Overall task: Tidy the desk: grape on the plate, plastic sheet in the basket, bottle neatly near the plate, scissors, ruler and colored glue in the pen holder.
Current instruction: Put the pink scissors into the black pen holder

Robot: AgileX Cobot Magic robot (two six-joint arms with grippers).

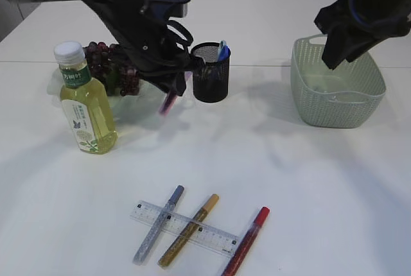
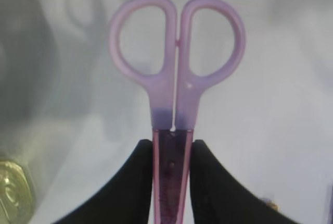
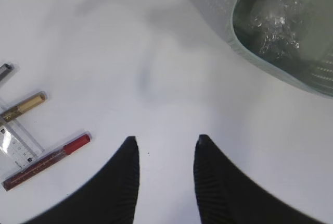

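Note:
My left gripper [image 1: 174, 90] is shut on the blades of the purple scissors [image 1: 169, 104], just left of the black mesh pen holder [image 1: 210, 77]. In the left wrist view the scissors [image 2: 177, 78] point handles-first away from the gripper [image 2: 171, 151]. The grape [image 1: 108, 63] bunch lies on a clear plate [image 1: 138, 106], with the yellow bottle [image 1: 87, 103] upright in front. The ruler [image 1: 186, 228] and three colored glue pens, silver-blue [image 1: 157, 224], gold [image 1: 188, 230] and red [image 1: 246, 241], lie near the front edge. My right gripper [image 3: 166, 143] hangs open and empty above the basket [image 1: 337, 90], which holds the plastic sheet [image 3: 273, 15].
A blue pen [image 1: 222, 50] stands in the pen holder. The basket's rim [image 3: 244, 41] is at the upper right of the right wrist view, with the red glue [image 3: 47, 156], gold glue [image 3: 23, 105] and ruler [image 3: 15, 146] at its left.

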